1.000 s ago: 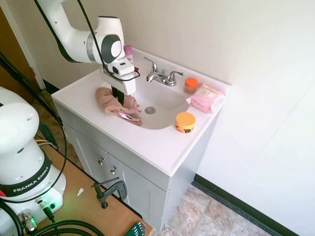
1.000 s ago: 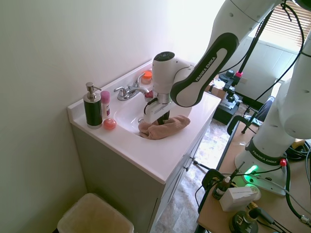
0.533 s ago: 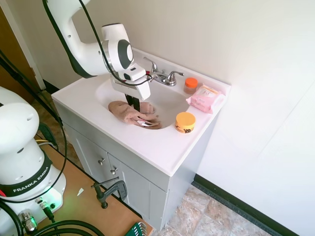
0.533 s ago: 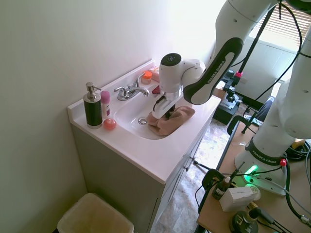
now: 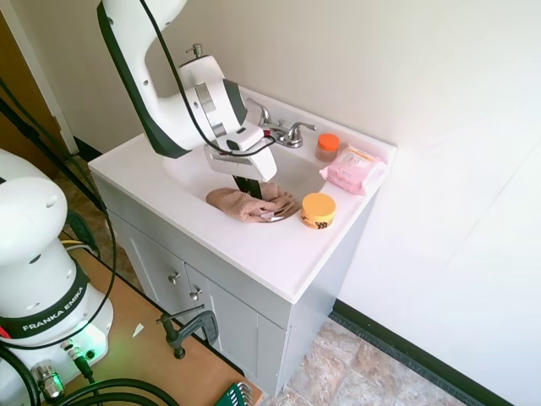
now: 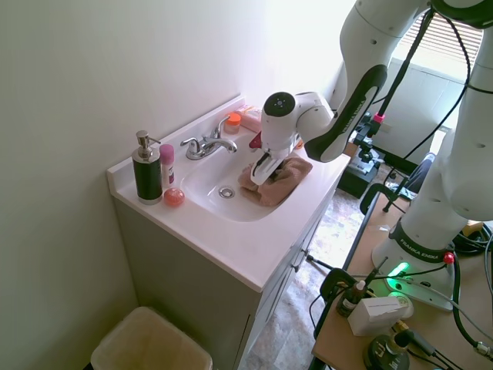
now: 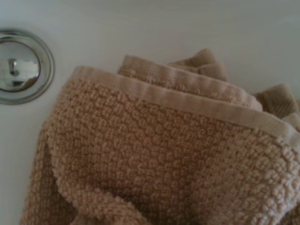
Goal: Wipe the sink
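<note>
The sink (image 5: pixel 296 173) is a white oval basin set in a white vanity top, with a chrome faucet (image 5: pixel 279 131) at the back. Its round chrome drain (image 6: pixel 226 192) shows in the second exterior view and close up in the wrist view as drain (image 7: pixel 18 65). A tan towel (image 5: pixel 245 204) lies bunched in the basin. My gripper (image 5: pixel 248 189) points down into the sink, shut on the towel (image 6: pixel 277 182). The wrist view is mostly filled by the towel (image 7: pixel 164 154), which lies beside the drain.
An orange-lidded jar (image 5: pixel 318 210) stands on the rim just right of the towel. A pink wipes pack (image 5: pixel 352 167) and a small orange-capped jar (image 5: pixel 327 145) sit near the faucet. A dark soap dispenser (image 6: pixel 146 168), pink bottle (image 6: pixel 167 164) and orange ball (image 6: pixel 174 196) stand at the other end.
My gripper has dragged the towel across the basin from the rim at the soap-dispenser end, past the drain, towards the orange-lidded jar. The drain is now uncovered.
</note>
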Motion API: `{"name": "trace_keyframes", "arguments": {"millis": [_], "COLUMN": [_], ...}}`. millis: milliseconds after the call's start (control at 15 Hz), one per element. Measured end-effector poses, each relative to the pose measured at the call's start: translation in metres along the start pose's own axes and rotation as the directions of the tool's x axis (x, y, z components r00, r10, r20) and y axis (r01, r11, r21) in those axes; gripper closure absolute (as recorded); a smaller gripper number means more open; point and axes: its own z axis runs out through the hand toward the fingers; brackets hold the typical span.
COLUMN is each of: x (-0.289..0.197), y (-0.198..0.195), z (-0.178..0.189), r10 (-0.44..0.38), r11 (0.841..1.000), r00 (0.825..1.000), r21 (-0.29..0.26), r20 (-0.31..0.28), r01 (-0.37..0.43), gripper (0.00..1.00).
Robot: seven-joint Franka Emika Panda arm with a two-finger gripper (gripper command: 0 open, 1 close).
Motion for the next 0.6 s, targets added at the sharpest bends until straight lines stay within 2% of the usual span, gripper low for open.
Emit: {"name": "trace_keyframes", "arguments": {"millis": [200,600], "x": [0.008,0.008], "y": [0.002,-0.007], "z": [0.011,0.025], "r10": [-0.005,0.014], "r11": [1.000,0.996], "r00": [0.996,0.980], "r21": [0.015,0.088], "r20": [-0.086,-0.197], "r01": [0.007,0.004], "gripper": [1.00,1.00]}}
